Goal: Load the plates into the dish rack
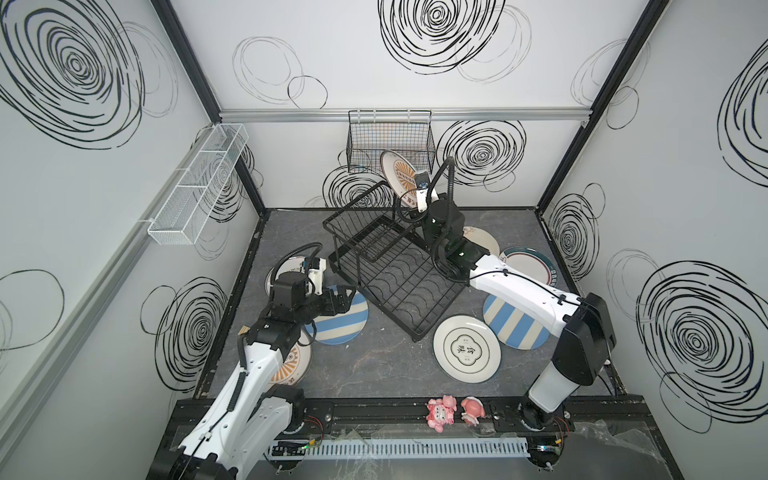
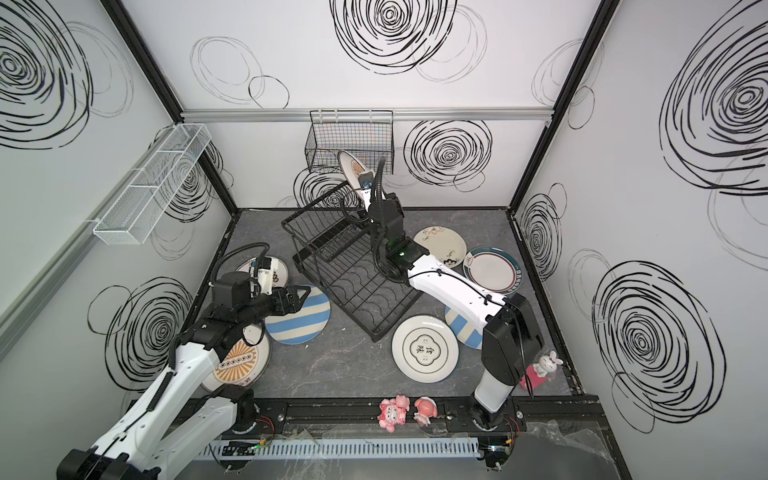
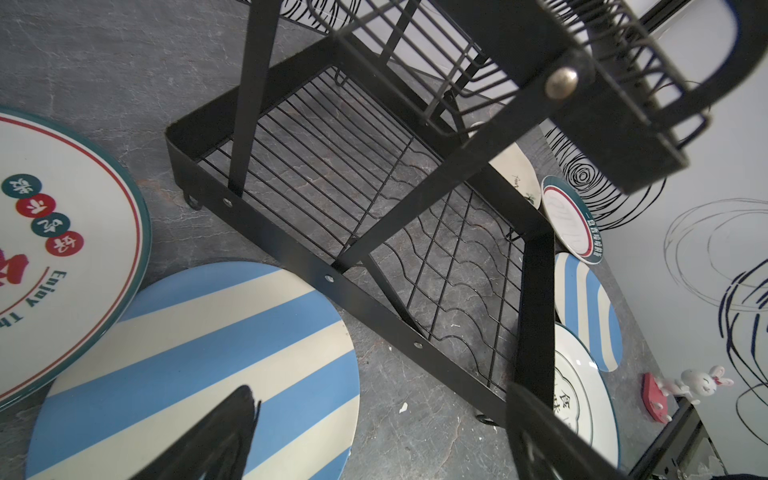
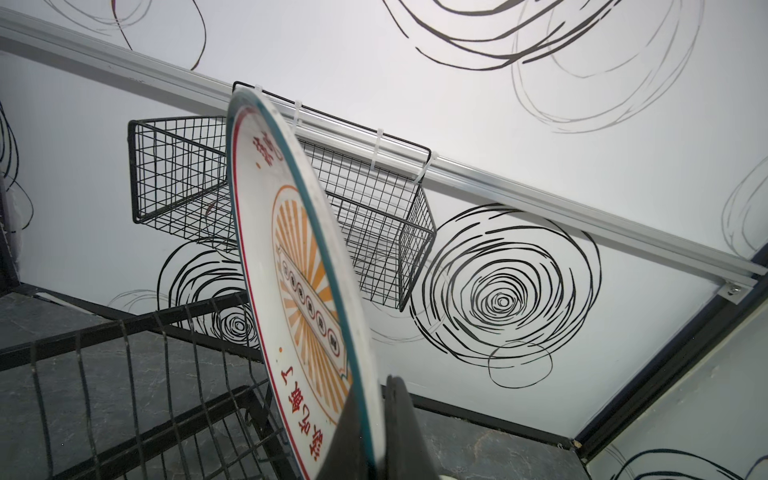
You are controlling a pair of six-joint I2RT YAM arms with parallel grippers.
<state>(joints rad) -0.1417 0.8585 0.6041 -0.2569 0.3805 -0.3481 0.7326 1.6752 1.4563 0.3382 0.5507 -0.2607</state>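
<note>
Bright even light, soft shadows, warped edges

— Where is the dish rack (image 1: 407, 291) set?

— At the middle of the tabletop (image 1: 374, 374). A raised plate (image 1: 395, 172) is held on edge above its far end, upper middle of the frame, before the wall basket (image 1: 374, 141).

— And the rest?

— Three are laid flat at lower left: rear plate (image 3: 62, 257), middle plate (image 1: 345, 320), front plate (image 2: 239, 365). At right, inner far plate (image 2: 440, 245) and outer far plate (image 1: 530, 268) are met rim to rim; likewise inner near plate (image 1: 467, 349) and outer near plate (image 1: 513, 328).
</note>
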